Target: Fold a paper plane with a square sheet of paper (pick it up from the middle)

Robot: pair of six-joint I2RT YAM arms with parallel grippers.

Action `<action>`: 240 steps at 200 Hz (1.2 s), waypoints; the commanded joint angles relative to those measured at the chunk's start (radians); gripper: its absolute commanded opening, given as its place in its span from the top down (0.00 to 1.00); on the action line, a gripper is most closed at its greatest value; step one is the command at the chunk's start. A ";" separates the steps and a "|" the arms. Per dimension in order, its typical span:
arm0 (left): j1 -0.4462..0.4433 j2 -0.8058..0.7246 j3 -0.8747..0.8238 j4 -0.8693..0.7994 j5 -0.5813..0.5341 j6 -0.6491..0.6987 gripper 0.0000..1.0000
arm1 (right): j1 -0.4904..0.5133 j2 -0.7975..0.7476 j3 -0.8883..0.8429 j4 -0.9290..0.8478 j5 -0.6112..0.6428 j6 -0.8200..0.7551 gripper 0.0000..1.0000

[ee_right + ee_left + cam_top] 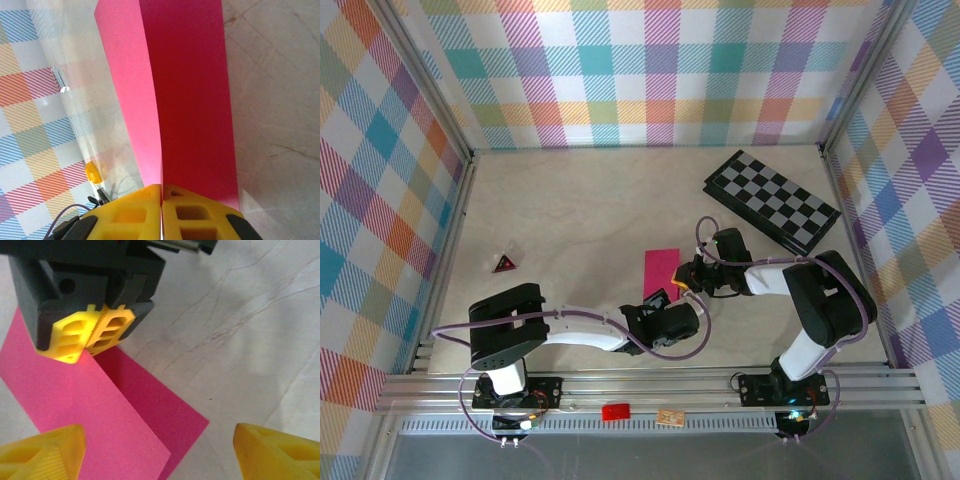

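Observation:
The square sheet of paper [661, 270] lies mid-table, magenta-pink and folded over into a narrow rectangle, not a pointed plane. One flap of the sheet [125, 75] stands up from the darker half lying flat. My right gripper [162, 192] is shut on the raised flap's free edge, and its yellow fingers [95, 332] pinch the sheet [75, 405]. My left gripper [155, 455] hovers open over the sheet's corner, fingertips [40, 455] wide apart and holding nothing. From above, the left gripper [658, 298] sits just in front of the right gripper [682, 287].
A black-and-grey checkerboard [772, 200] lies at the back right. A small dark-red triangular block [504, 263] rests at the left. A red tag [615, 411] and a small tan piece [670, 418] sit on the front rail. Plaid walls enclose the table.

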 commanded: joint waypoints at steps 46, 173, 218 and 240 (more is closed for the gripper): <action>-0.023 0.024 0.025 -0.020 -0.103 0.043 0.39 | 0.005 -0.014 0.005 -0.010 -0.004 0.004 0.90; -0.040 0.008 -0.005 0.014 -0.130 0.062 0.73 | 0.005 -0.016 0.011 -0.018 -0.004 0.002 0.86; -0.041 0.020 0.007 0.011 -0.159 0.074 0.73 | 0.005 -0.019 0.010 -0.020 -0.005 -0.002 0.86; -0.041 0.026 0.012 0.011 -0.162 0.079 0.72 | 0.005 -0.021 0.010 -0.020 -0.005 -0.002 0.87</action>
